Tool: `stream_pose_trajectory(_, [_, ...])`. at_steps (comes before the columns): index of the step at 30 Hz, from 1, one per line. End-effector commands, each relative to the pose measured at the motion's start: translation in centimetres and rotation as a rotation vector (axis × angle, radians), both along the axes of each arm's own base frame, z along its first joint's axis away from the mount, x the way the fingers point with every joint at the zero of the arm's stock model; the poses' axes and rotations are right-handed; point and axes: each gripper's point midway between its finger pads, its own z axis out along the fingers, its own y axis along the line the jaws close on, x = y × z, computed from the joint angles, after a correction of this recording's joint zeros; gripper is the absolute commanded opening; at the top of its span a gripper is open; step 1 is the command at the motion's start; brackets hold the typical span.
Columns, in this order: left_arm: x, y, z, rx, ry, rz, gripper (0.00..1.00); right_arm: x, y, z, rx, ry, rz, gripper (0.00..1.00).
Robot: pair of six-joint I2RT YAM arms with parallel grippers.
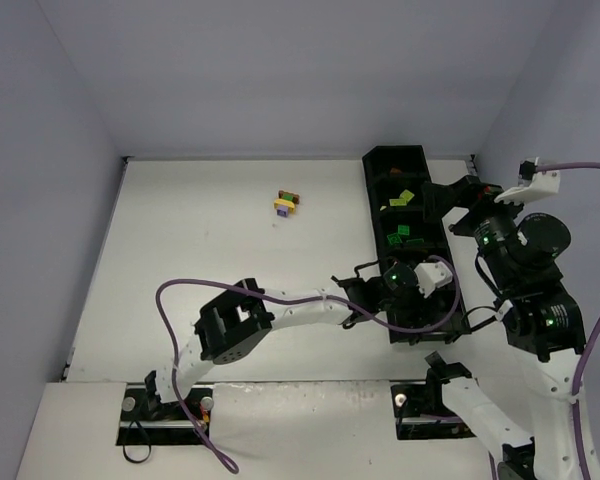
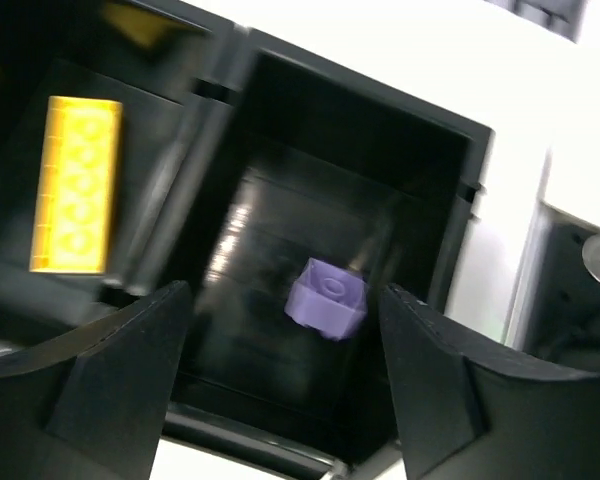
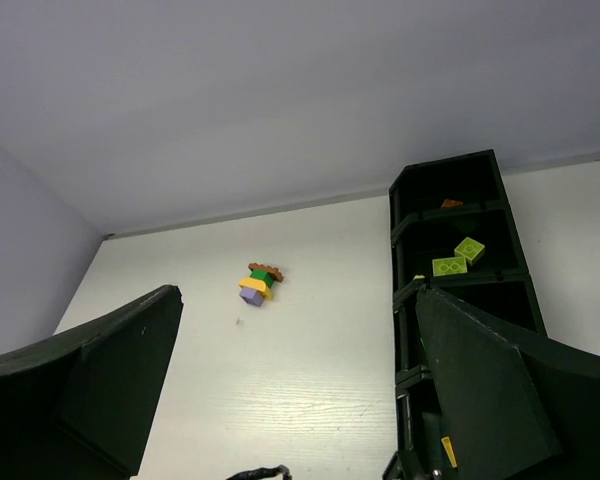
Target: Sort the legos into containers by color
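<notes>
Left claw (image 2: 285,295) gaping wide, hanging over the end compartment of the tray (image 2: 370,120); left of it, a yellow brick (image 2: 77,185) lying in the neighbouring compartment; directly beneath, a lilac brick (image 2: 327,298) sitting on the compartment floor. Right claw (image 3: 298,300) likewise gaping, gripping nothing, facing a small cluster of legos (image 3: 260,283) standing ahead on the tabletop (image 3: 310,380); lime bricks (image 3: 458,258) resting in the tray, ahead and right.

That black tray (image 2: 360,130) along the right edge of the tabletop (image 1: 210,250) is hard, glossy plastic, its floor catching streaks of light. The lilac brick (image 2: 326,298) is smooth satin plastic. The yellow brick (image 2: 75,185) is shinier and studded. On the left gripper (image 2: 283,300), the fingers (image 2: 110,380) are matt black plastic. The tabletop is white and matt.
</notes>
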Motion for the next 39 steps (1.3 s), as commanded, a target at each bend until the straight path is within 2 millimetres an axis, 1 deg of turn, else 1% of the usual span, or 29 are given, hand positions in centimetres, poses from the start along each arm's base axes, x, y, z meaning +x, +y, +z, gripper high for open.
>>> stream_pose_trajectory(1, [2.8, -0.3, 9.7, -0.182, -0.093, 0.136, 0.71, -0.1, 0.2, 2.0, -0.022, -0.067, 0.0, 1.0])
stream_pose_trajectory(4, [3.5, 1.3, 10.2, -0.176, -0.089, 0.211, 0.73, 0.3, 0.7, 1.5, -0.033, -0.051, 0.016, 1.0])
stream_pose_trajectory(5, [4.6, 2.3, 10.2, -0.171, -0.094, 0.281, 0.74, 0.5, 0.8, 1.3, -0.036, -0.045, 0.019, 1.0])
stream_pose_trajectory(6, [5.0, 3.1, 10.2, -0.171, -0.084, 0.308, 0.74, 0.7, 1.0, 1.4, -0.039, -0.043, 0.024, 1.0])
stream_pose_trajectory(7, [5.5, 4.1, 11.4, -0.198, -0.061, 0.35, 0.74, 1.2, 1.2, 0.9, -0.046, -0.021, 0.026, 1.0])
stream_pose_trajectory(8, [5.9, 5.5, 9.7, -0.163, -0.042, 0.389, 0.74, 1.5, 1.4, 0.7, -0.05, -0.012, 0.03, 1.0])
stream_pose_trajectory(9, [7.5, 7.1, 9.5, -0.163, -0.027, 0.461, 0.74, 1.8, 1.6, 0.6, -0.05, -0.004, 0.032, 1.0])
stream_pose_trajectory(10, [8.1, 8.6, 10.3, -0.168, -0.019, 0.496, 0.74, 2.4, 1.7, 0.0, -0.047, 0.016, 0.031, 1.0])
stream_pose_trajectory(11, [8.6, 10.2, 8.7, -0.13, -0.002, 0.532, 0.74, 2.8, 1.9, -0.1, -0.045, 0.026, 0.031, 1.0])
stream_pose_trajectory(12, [10.3, 12.0, 8.5, -0.126, 0.013, 0.587, 0.74, 3.6, 2.0, -0.5, -0.046, 0.044, 0.028, 1.0])
stream_pose_trajectory(13, [10.9, 13.6, 8.9, -0.116, 0.02, 0.617, 0.74, 3.9, 2.3, -0.6, -0.046, 0.051, 0.037, 1.0])
stream_pose_trajectory(14, [11.7, 15.0, 8.1, -0.092, 0.026, 0.649, 0.74, 4.4, 2.4, -0.7, -0.05, 0.061, 0.039, 1.0])
stream_pose_trajectory(15, [13.4, 17.0, 8.6, -0.092, 0.021, 0.696, 0.74, 5.3, 2.7, -1.4, -0.059, 0.086, 0.043, 1.0])
stream_pose_trajectory(17, [15.3, 19.3, 8.3, -0.058, 0.018, 0.75, 0.74, 6.0, 2.7, -1.4, -0.063, 0.093, 0.04, 1.0])
stream_pose_trajectory(18, [16.2, 20.7, 8.0, -0.023, 0.019, 0.773, 0.74, 6.9, 2.8, -2.1, -0.068, 0.117, 0.041, 1.0])
stream_pose_trajectory(19, [18.0, 22.9, 7.5, 0.01, 0.028, 0.816, 0.74, 7.2, 3.1, -2.0, -0.066, 0.12, 0.053, 1.0])
stream_pose_trajectory(21, [20.4, 24.7, 7.3, 0.041, 0.014, 0.845, 0.74, 8.2, 3.3, -2.8, -0.068, 0.146, 0.059, 1.0])
stream_pose_trajectory(22, [22.2, 26.7, 6.8, 0.061, 0.025, 0.882, 0.74, 8.4, 3.4, -3.1, -0.064, 0.155, 0.065, 1.0])
stream_pose_trajectory(24, [24.6, 28.1, 6.0, 0.09, 0.028, 0.902, 0.74, 9.2, 3.7, -4.0, -0.055, 0.18, 0.075, 1.0])
stream_pose_trajectory(25, [25.9, 29.7, 5.3, 0.106, 0.049, 0.917, 0.74, 9.4, 3.9, -4.2, -0.05, 0.185, 0.079, 1.0])
stream_pose_trajectory(26, [26.7, 30.4, 5.0, 0.117, 0.055, 0.927, 0.74, 9.5, 4.1, -4.6, -0.045, 0.197, 0.089, 1.0])
stream_pose_trajectory(27, [27.5, 30.9, 3.6, 0.148, 0.065, 0.928, 0.74, 9.9, 4.4, -4.9, -0.04, 0.205, 0.094, 1.0])
stream_pose_trajectory(29, [29.4, 32.4, 3.5, 0.153, 0.069, 0.945, 0.74, 10.1, 4.5, -5.7, -0.035, 0.223, 0.101, 1.0])
stream_pose_trajectory(32, [31.3, 33.8, 2.2, 0.171, 0.085, 0.96, 0.74, 10.6, 4.7, -6.7, -0.029, 0.246, 0.098, 1.0])
stream_pose_trajectory(33, [31.6, 34.3, 0.7, 0.204, 0.105, 0.963, 0.73, 10.8, 4.7, -7.2, -0.025, 0.259, 0.096, 1.0])
stream_pose_trajectory(34, [32.3, 34.8, 0.9, 0.199, 0.105, 0.965, 0.73, 10.9, 4.7, -7.7, -0.022, 0.269, 0.093, 1.0])
stream_pose_trajectory(35, [32.6, 35.0, -0.1, 0.215, 0.119, 0.962, 0.72, 11.0, 4.7, -8.0, -0.02, 0.276, 0.094, 1.0])
stream_pose_trajectory(37, [33.3, 35.3, -0.2, 0.223, 0.106, 0.956, 0.71, 11.2, 4.8, -8.6, -0.013, 0.291, 0.09, 1.0])
stream_pose_trajectory(39, [33.6, 34.8, -0.7, 0.217, 0.109, 0.923, 0.69, 11.4, 4.8, -9.3, -0.007, 0.305, 0.083, 1.0])
